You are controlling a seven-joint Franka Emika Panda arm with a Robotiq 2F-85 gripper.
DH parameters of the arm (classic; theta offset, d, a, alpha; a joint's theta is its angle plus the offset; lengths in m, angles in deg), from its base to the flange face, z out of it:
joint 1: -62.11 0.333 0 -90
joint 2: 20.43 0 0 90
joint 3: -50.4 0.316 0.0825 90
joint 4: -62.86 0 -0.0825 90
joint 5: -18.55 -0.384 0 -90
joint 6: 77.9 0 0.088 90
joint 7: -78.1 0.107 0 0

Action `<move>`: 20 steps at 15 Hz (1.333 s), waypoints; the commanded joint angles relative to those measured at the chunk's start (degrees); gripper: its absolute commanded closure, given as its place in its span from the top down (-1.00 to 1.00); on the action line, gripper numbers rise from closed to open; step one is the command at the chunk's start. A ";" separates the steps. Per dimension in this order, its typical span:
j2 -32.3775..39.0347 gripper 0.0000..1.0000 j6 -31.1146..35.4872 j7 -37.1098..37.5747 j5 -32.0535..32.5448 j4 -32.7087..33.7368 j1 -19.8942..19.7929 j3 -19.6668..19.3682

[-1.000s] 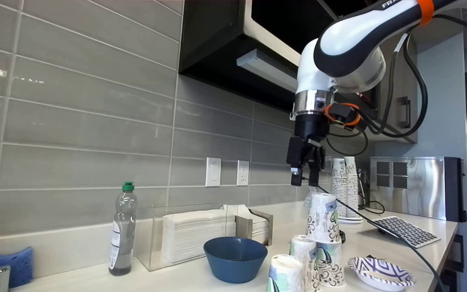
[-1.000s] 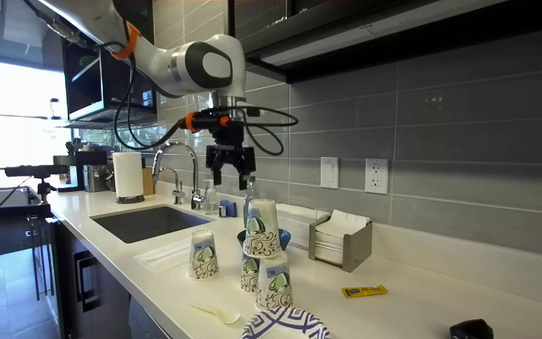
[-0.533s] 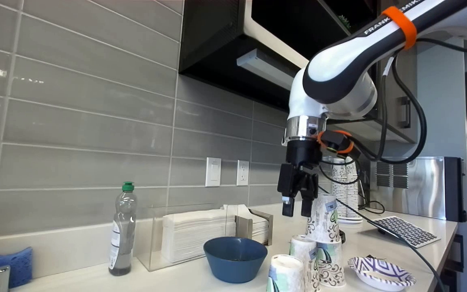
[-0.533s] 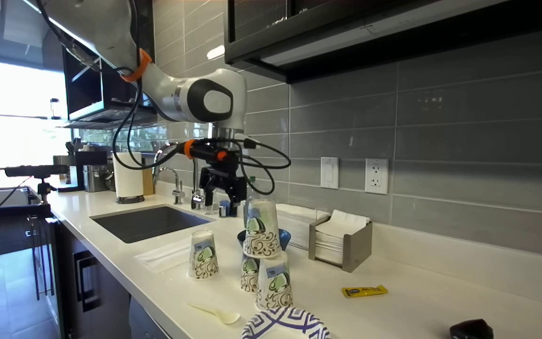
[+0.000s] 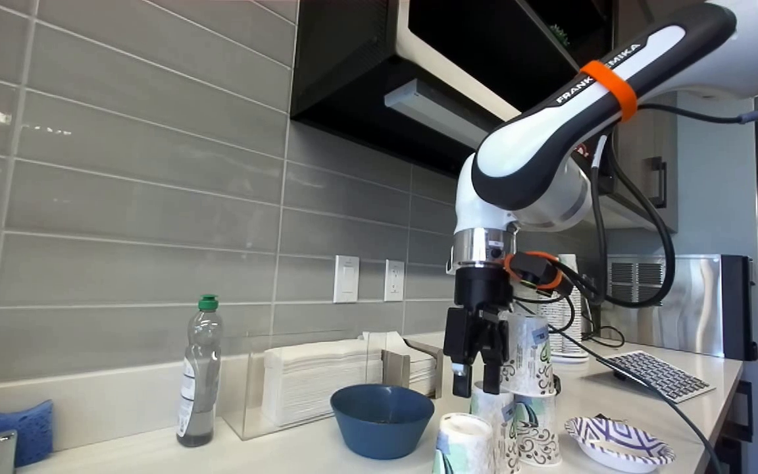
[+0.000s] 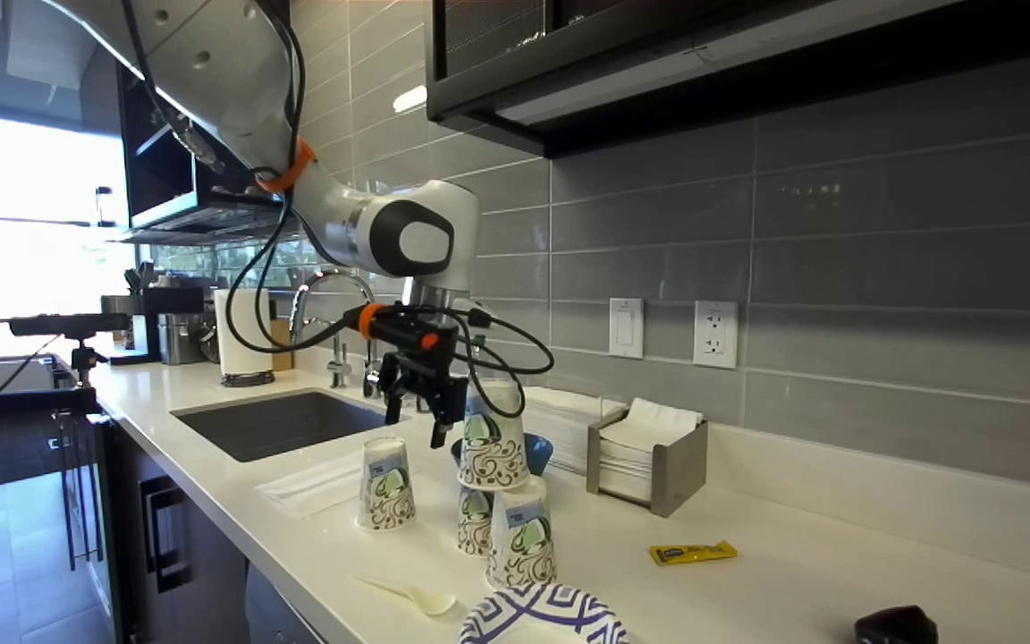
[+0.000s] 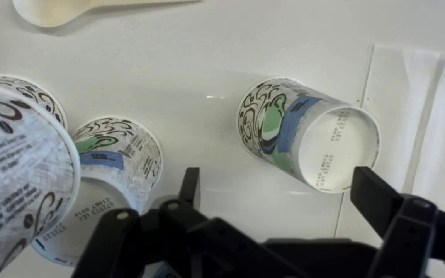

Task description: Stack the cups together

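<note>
One upside-down cup point(image 7: 308, 135), likely the next pick, stood axis upright below the empty, wide-spread gripper point(image 7: 278, 189), offset along the counter point(image 6: 792, 572) toward the edge of the sink point(image 6: 287, 427)

Gray tile wall point(image 5: 142, 210), dk upper cab point(image 5: 349, 62), wht ctr point(image 6: 747, 599), bright window point(image 6: 37, 259), bluish tile flr point(image 6: 32, 572)

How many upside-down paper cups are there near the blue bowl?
4. In an exterior view: a lone cup at left, a top cup, and beneath it a front cup and a rear cup. Others could be nested inside, unseen.
</note>
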 commanded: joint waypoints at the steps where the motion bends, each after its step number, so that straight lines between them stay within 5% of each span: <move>1: 1.42 1.00 -0.66 -2.06 -1.58 0.97 -0.18 0.37; 7: 2.14 0.92 -1.23 -4.02 -1.94 1.03 -0.21 0.57; 8: 2.22 0.47 -1.32 -4.23 -1.87 1.06 -0.23 0.58; 10: 2.22 0.38 -1.48 -4.60 -1.78 0.96 -0.24 0.61; 20: 1.73 -0.98 -1.96 -5.16 -1.63 0.50 -0.36 0.49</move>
